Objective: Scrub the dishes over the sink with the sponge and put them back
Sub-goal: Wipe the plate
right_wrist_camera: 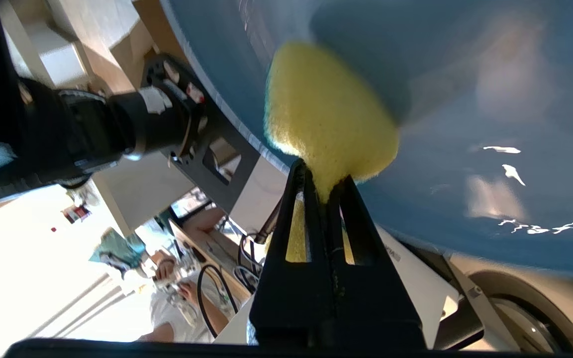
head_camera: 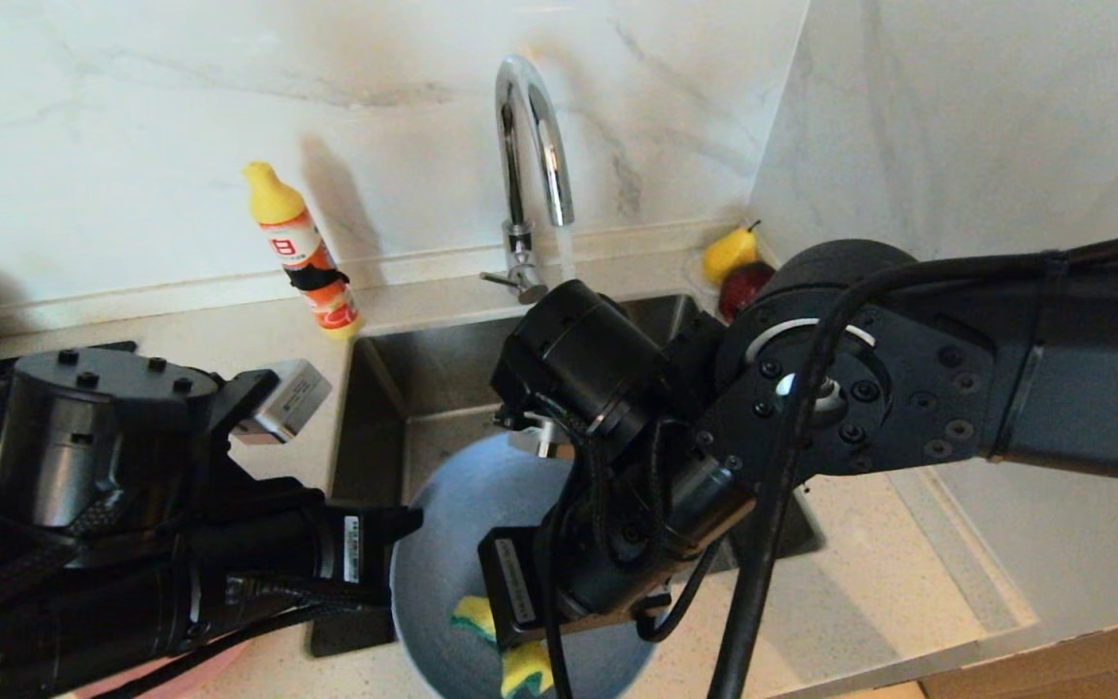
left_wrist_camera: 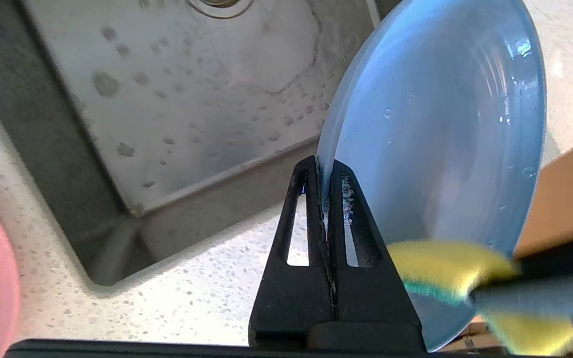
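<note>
The left gripper (left_wrist_camera: 327, 171) is clamping the rim of the glossy grey-blue plate (head_camera: 452, 544), tilted over the sink's (head_camera: 423, 388) near edge. The right gripper (right_wrist_camera: 322, 181) is pinching the porous yellow sponge (right_wrist_camera: 326, 124) against its face. Behind, wet steel basin lying open.

I work in a kitchen: a steel sink (head_camera: 423, 408) is set into a speckled stone counter (head_camera: 908, 563), with a chrome tap (head_camera: 532, 146), marble-look wall panels (head_camera: 132, 126) and a dish soap bottle (head_camera: 305, 250) behind it.
</note>
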### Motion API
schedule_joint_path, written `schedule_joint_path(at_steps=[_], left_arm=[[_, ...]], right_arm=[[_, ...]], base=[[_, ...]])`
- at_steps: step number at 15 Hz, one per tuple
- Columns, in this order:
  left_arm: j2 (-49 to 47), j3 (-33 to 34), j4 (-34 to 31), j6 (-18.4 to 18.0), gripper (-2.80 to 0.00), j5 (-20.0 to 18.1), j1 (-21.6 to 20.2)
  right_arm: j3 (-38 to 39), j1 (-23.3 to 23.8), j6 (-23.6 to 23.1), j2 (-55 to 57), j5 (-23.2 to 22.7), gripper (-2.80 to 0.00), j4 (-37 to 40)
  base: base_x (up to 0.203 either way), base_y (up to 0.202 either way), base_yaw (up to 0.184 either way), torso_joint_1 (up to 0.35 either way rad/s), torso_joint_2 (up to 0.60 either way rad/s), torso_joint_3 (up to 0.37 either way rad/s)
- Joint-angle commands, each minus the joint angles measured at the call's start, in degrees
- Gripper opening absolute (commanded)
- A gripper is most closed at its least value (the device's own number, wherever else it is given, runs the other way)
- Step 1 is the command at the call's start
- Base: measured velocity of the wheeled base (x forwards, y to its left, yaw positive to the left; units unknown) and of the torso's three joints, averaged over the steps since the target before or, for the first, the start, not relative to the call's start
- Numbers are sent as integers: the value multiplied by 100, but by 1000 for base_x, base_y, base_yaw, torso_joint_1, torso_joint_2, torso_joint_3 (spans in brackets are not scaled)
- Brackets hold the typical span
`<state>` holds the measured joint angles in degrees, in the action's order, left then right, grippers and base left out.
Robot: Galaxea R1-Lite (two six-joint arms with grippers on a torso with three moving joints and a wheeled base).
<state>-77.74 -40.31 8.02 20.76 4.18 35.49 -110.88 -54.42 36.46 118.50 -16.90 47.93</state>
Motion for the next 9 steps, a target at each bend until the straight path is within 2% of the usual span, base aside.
schedule_joint_path(at_steps=[1, 9], left_arm=[[82, 82, 29, 16, -280, 12, 113], [233, 216, 217, -107, -280, -14, 133]], right_arm=[[-4, 164, 23, -90, -3, -280, 16], [-4, 600, 89, -82, -5, -280, 5]], base=[[0, 0, 0, 0, 0, 0], [0, 0, 0, 0, 0, 0]])
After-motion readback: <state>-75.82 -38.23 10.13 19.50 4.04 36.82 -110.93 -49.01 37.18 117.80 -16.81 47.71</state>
